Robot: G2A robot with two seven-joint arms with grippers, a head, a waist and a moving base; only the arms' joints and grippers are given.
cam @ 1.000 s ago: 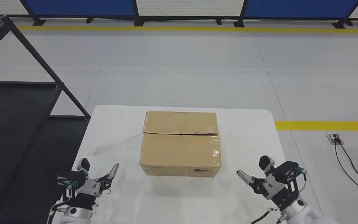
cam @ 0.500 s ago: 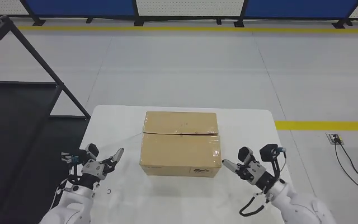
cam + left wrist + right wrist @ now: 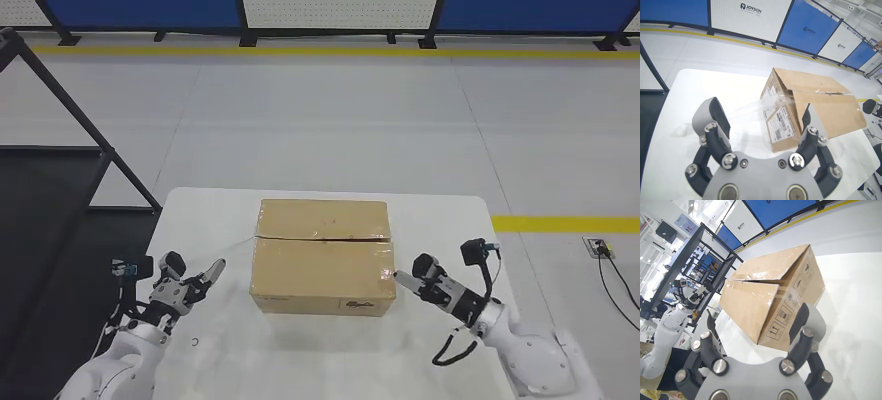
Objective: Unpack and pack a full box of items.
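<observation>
A brown cardboard box (image 3: 322,257) stands in the middle of the white table (image 3: 440,215), its two top flaps down with a narrow gap between them. A loose strand of clear tape (image 3: 753,106) trails from its left end down to the table. My left gripper (image 3: 193,272) is open a short way off the box's left end, near the front corner. In the left wrist view the left gripper (image 3: 762,109) holds nothing and faces the labelled end of the box (image 3: 821,106). My right gripper (image 3: 410,275) is open close to the box's right front corner. In the right wrist view the right gripper (image 3: 756,317) frames that corner of the box (image 3: 757,294).
A black metal frame (image 3: 60,110) stands off the table's left side. A small clear scrap (image 3: 680,130) lies on the table near the left gripper. The table's front edge lies below the bottom of the top view.
Both arms have come forward and inward from the table's front corners; each open gripper now sits close to its own end of the box. The box has not moved.
</observation>
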